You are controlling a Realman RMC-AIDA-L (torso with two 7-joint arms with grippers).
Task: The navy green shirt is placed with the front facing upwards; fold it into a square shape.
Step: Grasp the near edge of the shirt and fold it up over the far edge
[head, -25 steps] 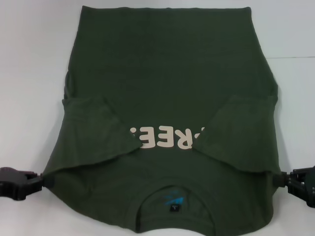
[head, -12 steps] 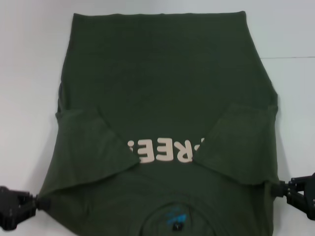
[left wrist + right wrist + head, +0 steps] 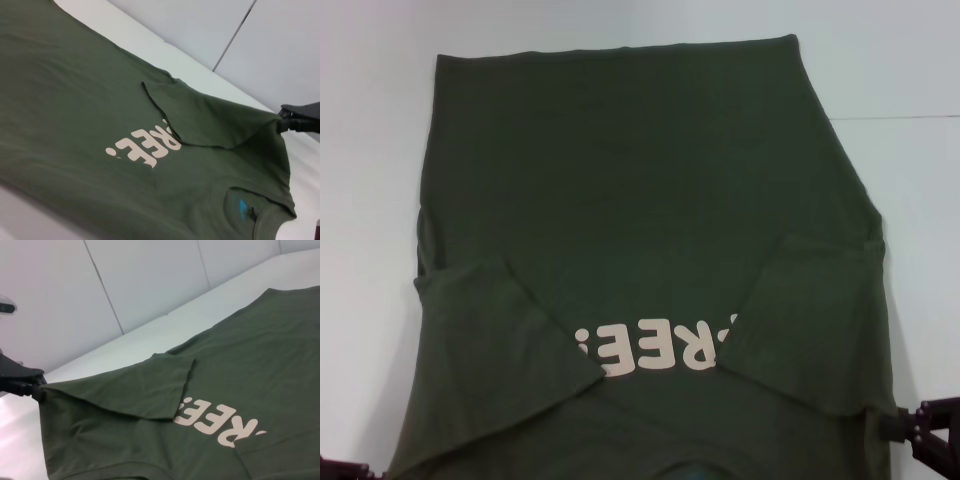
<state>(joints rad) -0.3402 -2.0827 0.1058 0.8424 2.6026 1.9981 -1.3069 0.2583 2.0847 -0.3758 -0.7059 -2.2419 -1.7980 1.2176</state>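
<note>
In the head view the dark green shirt (image 3: 650,290) lies spread face up on the white worktop (image 3: 890,90), hem far from the robot, both sleeves folded inward over the chest so they cover the ends of the cream letters (image 3: 650,348). The right claw (image 3: 910,432) grips the shirt's shoulder edge at the near right corner; the left claw (image 3: 345,467) barely shows at the near left corner.

The left wrist view shows the right claw (image 3: 292,120) pinched on the shoulder, lifting the cloth there, with the blue neck label (image 3: 242,208) nearby.

The right wrist view shows the left claw (image 3: 27,385) clamped on the opposite shoulder.
</note>
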